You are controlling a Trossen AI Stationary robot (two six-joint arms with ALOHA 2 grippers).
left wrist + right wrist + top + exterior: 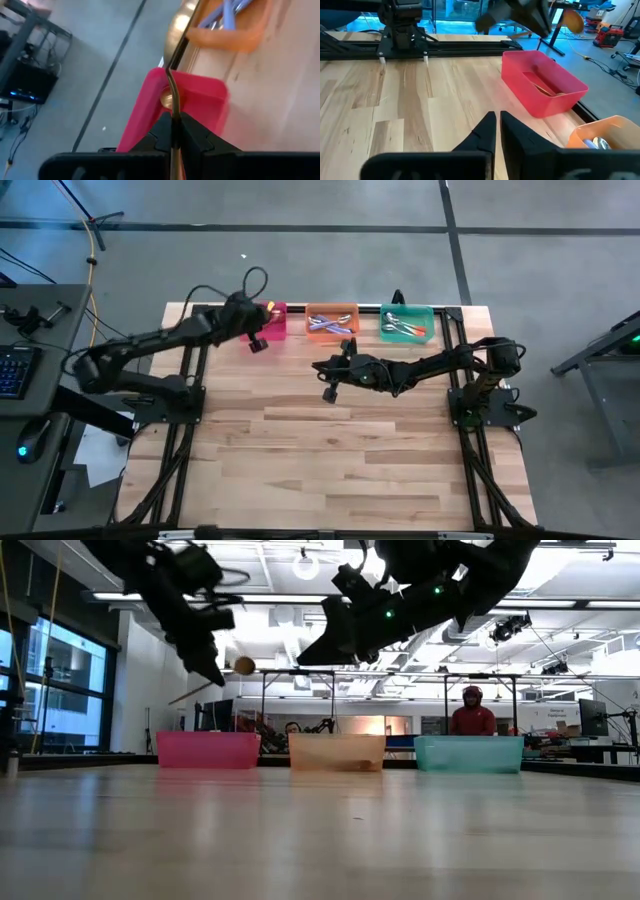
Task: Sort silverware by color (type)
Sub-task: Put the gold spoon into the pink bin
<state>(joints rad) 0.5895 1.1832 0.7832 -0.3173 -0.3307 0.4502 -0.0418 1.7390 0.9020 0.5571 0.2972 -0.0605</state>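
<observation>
My left gripper (258, 340) hovers high over the pink bin (272, 320) at the table's far edge, shut on a gold spoon (176, 60). In the low view the spoon's bowl (244, 665) floats well above the bin (208, 750). Another gold spoon (547, 90) lies inside the pink bin. The orange bin (332, 320) holds purple-blue-handled spoons, and the teal bin (407, 322) holds orange-handled spoons. My right gripper (328, 385) is shut and empty, raised above the table in front of the orange bin. My left gripper pinches the gold spoon's thin handle (174, 117) between its two fingers, slanting down from above. The handle crosses the fingers near their tips and sticks out on one side, with the bowl (180, 22) on the other. The spoon is lifted clear above the pink bin.
The three bins stand in a row along the table's far edge. The wide wooden tabletop (330, 460) stretches toward the near side. Black arm frames (180, 395) flank it left and right. A person in red (472, 715) sits in the room beyond.
</observation>
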